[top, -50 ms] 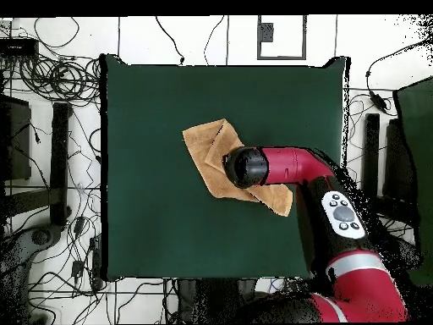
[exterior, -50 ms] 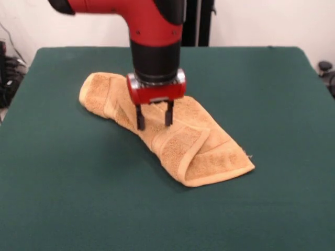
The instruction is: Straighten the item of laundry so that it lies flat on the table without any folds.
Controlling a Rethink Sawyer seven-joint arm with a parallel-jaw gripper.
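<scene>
While the gripper (exterior, -50 ms: 154,118) hangs over the middle of the towel (exterior, -50 ms: 167,133), its two black fingers (exterior, -50 ms: 140,118) stand parted with a clear gap and nothing between them; tips look to be at or just above the cloth, can't tell if they touch.

Towel sits near the table (exterior, -50 ms: 272,204) centre, lying as a long diagonal strip, folded over itself. One flap with a woven band crosses on top near the wider front end. From overhead, the arm covers the towel's mid section, only both ends show (top, -50 ms: 211,140).

Risks as I see them:
- Pinching here likely grabs more than one layer, since the fold stack is right under the tips. Lifting would then drag the whole bundle, not open it.
- Terry on green cloth probably has high friction; a sideways pull may bunch it instead of sliding.
- Closing too shallow could slip off the loops and come up empty.

Material: soft tan-orange terry, looped pile, flat hemmed borders, limp. Table cover is plain, matte, dark green.
</scene>
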